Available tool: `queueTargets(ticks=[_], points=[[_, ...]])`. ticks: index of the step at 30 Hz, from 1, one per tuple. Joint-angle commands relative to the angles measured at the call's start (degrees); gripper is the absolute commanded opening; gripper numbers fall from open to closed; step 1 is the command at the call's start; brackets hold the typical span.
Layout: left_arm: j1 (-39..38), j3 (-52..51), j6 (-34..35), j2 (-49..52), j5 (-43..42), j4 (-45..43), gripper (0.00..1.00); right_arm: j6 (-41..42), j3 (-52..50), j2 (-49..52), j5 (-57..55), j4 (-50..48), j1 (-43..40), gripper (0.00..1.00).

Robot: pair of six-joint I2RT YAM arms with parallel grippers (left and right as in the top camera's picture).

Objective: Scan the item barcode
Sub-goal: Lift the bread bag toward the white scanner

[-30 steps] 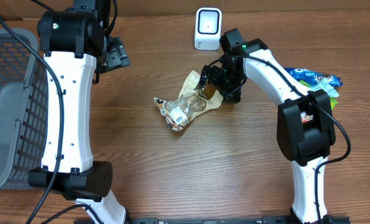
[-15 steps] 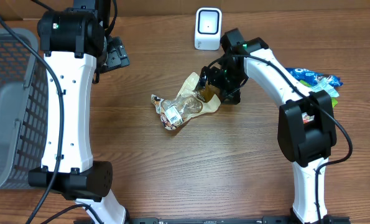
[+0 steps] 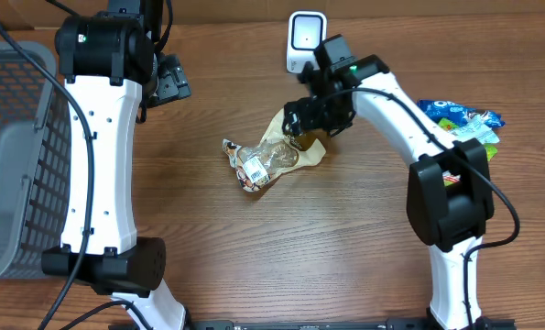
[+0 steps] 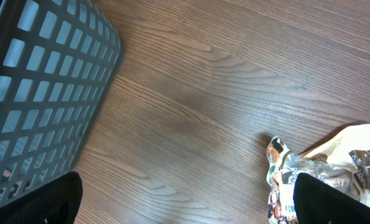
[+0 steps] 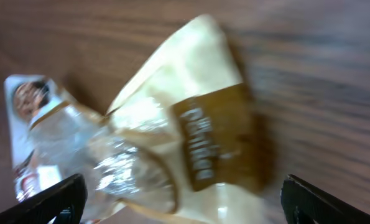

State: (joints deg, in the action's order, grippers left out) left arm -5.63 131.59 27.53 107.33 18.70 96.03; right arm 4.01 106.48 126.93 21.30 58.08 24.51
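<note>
The item is a cream and clear snack packet (image 3: pixel 274 154) lying flat mid-table, with a white barcode label (image 3: pixel 254 170) at its left end. A white scanner (image 3: pixel 306 41) stands at the back edge. My right gripper (image 3: pixel 301 121) hovers open over the packet's right end, just in front of the scanner. In the blurred right wrist view the packet (image 5: pixel 185 124) fills the frame and the right gripper (image 5: pixel 185 208) straddles it without gripping. My left gripper (image 3: pixel 171 84) hangs open at the back left. In its wrist view the left gripper (image 4: pixel 188 208) is empty, with the packet (image 4: pixel 334 168) at the right.
A grey mesh basket (image 3: pixel 11 156) takes up the left side, and its wall (image 4: pixel 41 93) shows in the left wrist view. Several blue and green packets (image 3: pixel 460 119) lie at the right, behind the right arm's base.
The packet slid a little left, then stayed put. My right gripper has drawn back and left off it, towards the scanner. The left arm has not moved.
</note>
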Motion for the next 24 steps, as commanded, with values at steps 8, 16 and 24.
queueTargets(ticks=[8,16,24], points=[[-0.4,-0.2,1.0,0.4,0.7,-0.1,1.00,0.2,-1.7,4.1,-0.3,1.7,3.5,1.00],[-0.4,-0.2,1.0,0.4,0.8,-0.1,1.00,6.5,-3.9,6.3,-8.4,-3.6,3.9,1.00],[-0.4,-0.2,1.0,0.4,0.7,-0.1,1.00,17.1,-4.2,7.7,-7.7,-3.6,5.7,0.83]])
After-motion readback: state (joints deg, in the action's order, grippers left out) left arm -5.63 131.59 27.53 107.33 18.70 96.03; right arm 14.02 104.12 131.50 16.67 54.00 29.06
